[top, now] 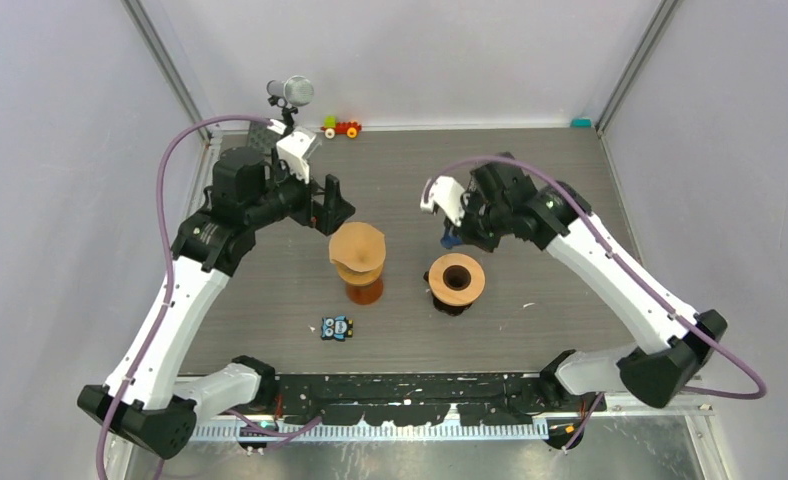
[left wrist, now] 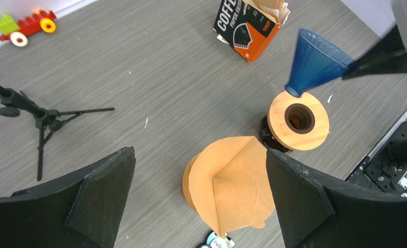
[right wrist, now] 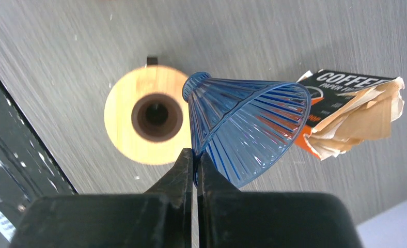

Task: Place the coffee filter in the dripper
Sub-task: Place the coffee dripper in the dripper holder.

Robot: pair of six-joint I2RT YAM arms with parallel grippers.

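Observation:
A brown paper coffee filter (top: pixel 358 246) lies opened on top of an amber vessel (top: pixel 364 290) at mid table; it also shows in the left wrist view (left wrist: pixel 237 183). My left gripper (top: pixel 332 208) is open and empty, just behind and above the filter, its fingers (left wrist: pixel 103 186) apart on either side of it. My right gripper (right wrist: pixel 196 154) is shut on the rim of the blue ribbed dripper (right wrist: pixel 248 129), holding it tilted in the air just behind a round wooden stand (top: pixel 456 279). The dripper also shows in the left wrist view (left wrist: pixel 315 62).
A black and orange box of paper filters (left wrist: pixel 248 26) lies behind the stand. A small microphone on a tripod (top: pixel 290 93) and a toy car (top: pixel 341 127) stand at the back left. A small owl figure (top: pixel 336 327) lies near the front.

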